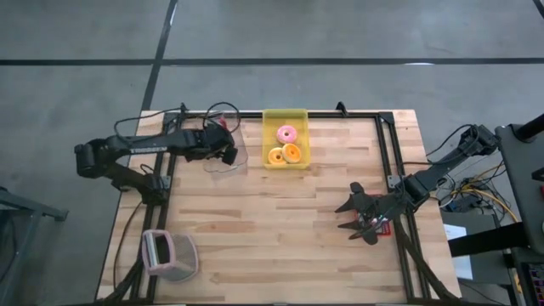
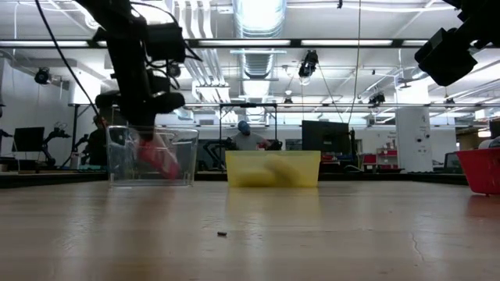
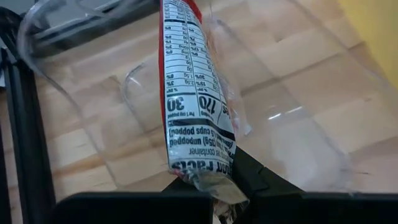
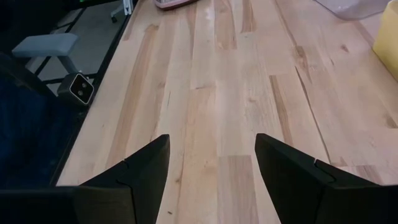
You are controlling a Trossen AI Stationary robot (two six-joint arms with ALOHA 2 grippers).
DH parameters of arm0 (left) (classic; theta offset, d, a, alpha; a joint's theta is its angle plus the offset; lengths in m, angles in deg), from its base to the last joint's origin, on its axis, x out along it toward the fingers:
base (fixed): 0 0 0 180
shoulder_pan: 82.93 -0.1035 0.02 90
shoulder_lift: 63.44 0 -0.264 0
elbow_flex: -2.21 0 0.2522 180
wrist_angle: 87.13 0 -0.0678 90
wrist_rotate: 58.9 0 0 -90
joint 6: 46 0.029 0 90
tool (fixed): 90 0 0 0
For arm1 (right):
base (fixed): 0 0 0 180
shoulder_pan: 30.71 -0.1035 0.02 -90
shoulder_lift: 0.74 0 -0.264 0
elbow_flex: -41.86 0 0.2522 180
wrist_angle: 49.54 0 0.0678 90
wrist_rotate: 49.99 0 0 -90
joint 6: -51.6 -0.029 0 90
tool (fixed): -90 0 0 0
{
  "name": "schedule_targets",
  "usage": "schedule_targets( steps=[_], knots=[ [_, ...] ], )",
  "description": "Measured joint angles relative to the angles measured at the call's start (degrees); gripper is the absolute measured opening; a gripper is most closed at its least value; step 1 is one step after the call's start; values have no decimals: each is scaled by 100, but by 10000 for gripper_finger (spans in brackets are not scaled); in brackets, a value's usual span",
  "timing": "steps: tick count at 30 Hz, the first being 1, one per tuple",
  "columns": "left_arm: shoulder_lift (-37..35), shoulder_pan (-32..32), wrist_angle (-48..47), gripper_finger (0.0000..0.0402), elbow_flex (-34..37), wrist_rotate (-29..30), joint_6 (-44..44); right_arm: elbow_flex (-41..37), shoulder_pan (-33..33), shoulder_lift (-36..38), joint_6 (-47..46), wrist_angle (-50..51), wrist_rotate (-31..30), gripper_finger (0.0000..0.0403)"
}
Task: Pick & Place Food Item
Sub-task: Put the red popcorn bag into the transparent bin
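My left gripper (image 1: 228,154) hangs over a clear plastic tub (image 1: 223,167) at the far left of the table and is shut on a red-and-white food packet (image 3: 193,93) with a nutrition label. In the low view the packet (image 2: 160,160) reaches down inside the tub (image 2: 152,156). I cannot tell whether its lower end touches the tub's floor. My right gripper (image 1: 361,217) is open and empty above a red object at the table's right side, and it also shows in the right wrist view (image 4: 211,168). My left gripper pinches the packet's crimped end (image 3: 208,179) between its two fingers. The fingers come from above and point down. The packet hangs below them, long side down, inside the clear tub's walls (image 3: 298,137).
A yellow bin (image 1: 272,119) with three donuts stands just right of the clear tub at the far middle. A pink container (image 1: 166,255) lies at the near left corner. A red bin (image 2: 480,170) shows at the low view's right edge. Black frame rails (image 1: 391,149) run along the table's sides.
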Motion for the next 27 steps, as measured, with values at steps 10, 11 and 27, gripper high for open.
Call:
schedule_targets(
  steps=[10,11,27],
  knots=[
    [649,-22,242,35,77,225,-7,-9,-1,0,1,0,0,233],
    [689,-22,255,38,77,186,-20,-9,-2,0,1,0,-1,233],
    [807,-26,300,48,84,30,-81,-11,-2,0,2,0,0,233]
  ],
)
